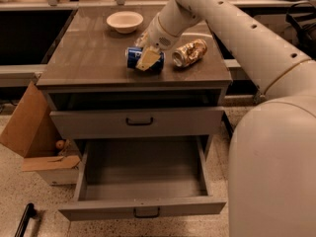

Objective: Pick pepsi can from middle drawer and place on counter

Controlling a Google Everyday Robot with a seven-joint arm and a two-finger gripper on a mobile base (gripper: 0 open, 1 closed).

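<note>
We're looking down on the cabinet, and the claw (147, 59) is low on the worktop (84, 58), near its front edge. The pale arm (237, 28) rises from the bulky body in the right foreground and crosses the top right corner. From there it slopes down and to the left, ending in a bent wrist just above the claw.

The blue can (132, 57) lies on its side on the worktop, right at the claw. Its blue body pokes out to the claw's left as we see it, and the claw's pale tip lies across the can's front. We can't tell whether the claw is clamped on the can or merely resting against it.

Just to the claw's right lies a gold can (189, 52), also on its side and apart from the blue one. Beyond the claw, towards the back of the worktop, sits a pale bowl (125, 21).

Below the claw is a taller drawer front (98, 125) with a dark handle. Lower still, nearest us, the wide drawer (143, 207) stands pulled well out. Far down to the claw's left, a cardboard box (24, 127) leans against the cabinet.
</note>
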